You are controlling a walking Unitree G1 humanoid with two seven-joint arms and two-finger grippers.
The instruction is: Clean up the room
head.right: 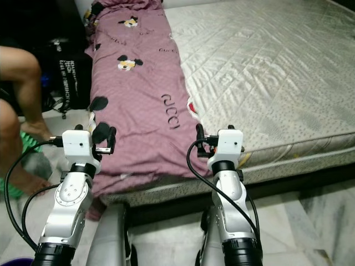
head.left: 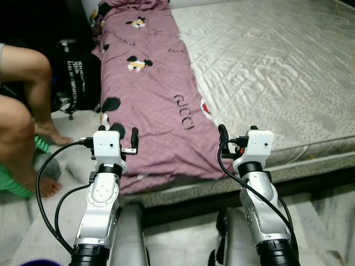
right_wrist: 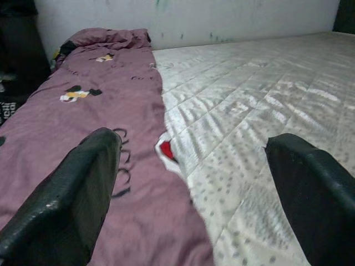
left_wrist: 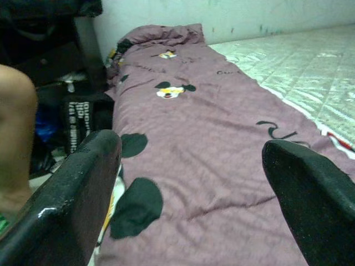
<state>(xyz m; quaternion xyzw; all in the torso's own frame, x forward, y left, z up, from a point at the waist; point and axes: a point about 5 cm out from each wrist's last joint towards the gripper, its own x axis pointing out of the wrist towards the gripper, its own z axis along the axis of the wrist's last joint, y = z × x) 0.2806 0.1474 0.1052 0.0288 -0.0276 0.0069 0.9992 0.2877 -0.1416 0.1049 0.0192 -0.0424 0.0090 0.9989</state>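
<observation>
Hovering both pincers wide open and empty at the mattress (head.left: 277,61) foot edge, left gripper (head.left: 125,136) over the purple blanket (head.left: 150,94) running lengthwise away, right gripper (head.left: 236,137) beside its edge.

A person's bare legs (head.left: 25,111) are seen at nine o'clock, with a black bag (head.left: 77,77) at ten o'clock.

Quilted mattress (head.left: 277,72), marble floor (head.left: 327,221)

Purple blanket (head.left: 152,100) w/ cartoon-mouse print, spread flat lengthwise along mattress edge; near end under left gripper (head.left: 125,137), just left of right gripper (head.left: 232,137).
</observation>
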